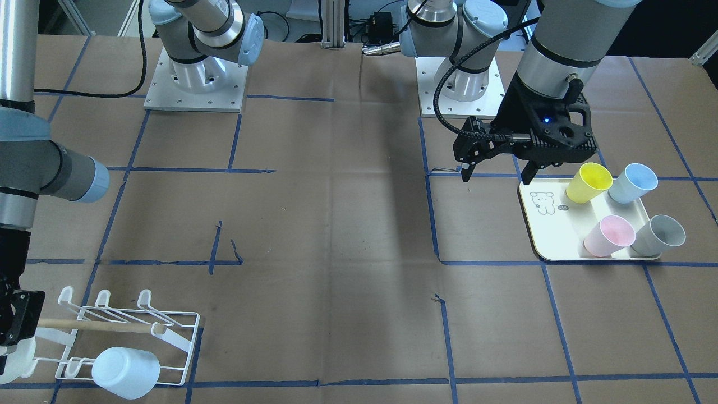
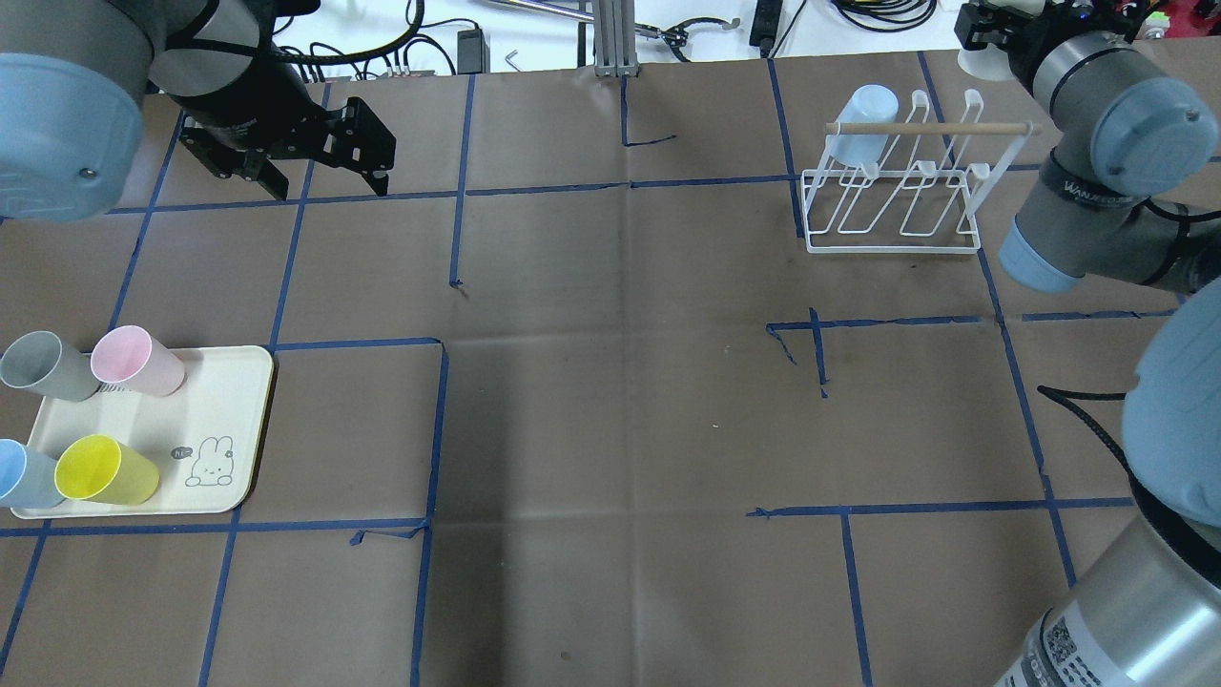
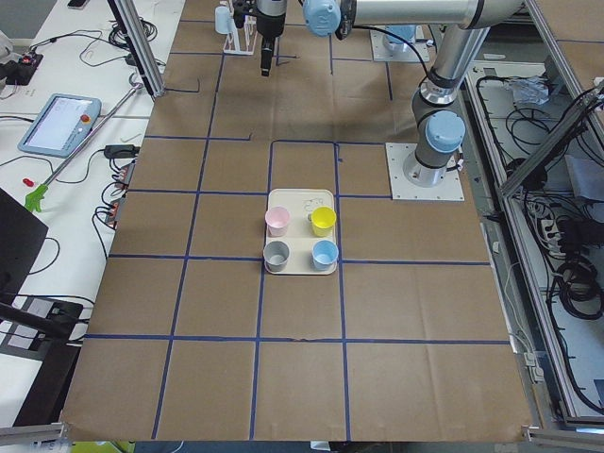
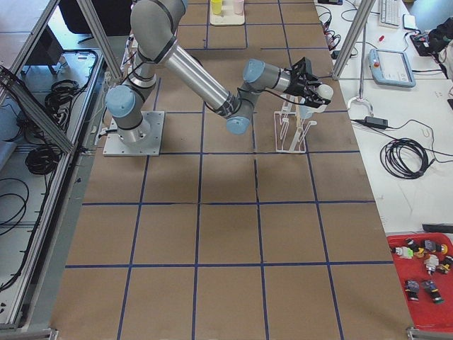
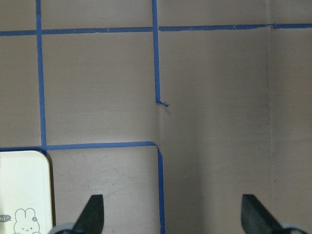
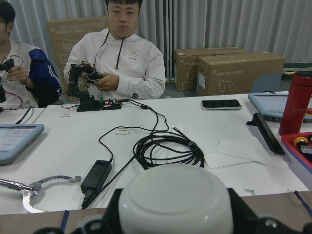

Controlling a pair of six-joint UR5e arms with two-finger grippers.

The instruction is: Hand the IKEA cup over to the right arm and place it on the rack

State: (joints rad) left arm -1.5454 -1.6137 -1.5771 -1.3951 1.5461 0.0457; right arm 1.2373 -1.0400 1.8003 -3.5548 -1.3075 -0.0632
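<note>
My right gripper (image 2: 987, 43) is shut on a white IKEA cup (image 6: 175, 200), whose bottom faces the right wrist camera. It holds the cup just beyond the far right end of the white wire rack (image 2: 897, 196), as seen in the top view. A pale blue cup (image 2: 858, 134) hangs upside down on a peg at the rack's left end. My left gripper (image 2: 286, 157) is open and empty, above the table beyond the tray. Its fingertips (image 5: 92, 214) show wide apart in the left wrist view.
A cream tray (image 2: 219, 401) with a rabbit drawing holds a yellow cup (image 2: 105, 472), a blue cup (image 2: 24, 477), a pink cup (image 2: 134, 363) and a grey cup (image 2: 43, 367). A white bench with cables and two seated people lies beyond the table's far edge (image 6: 146, 146).
</note>
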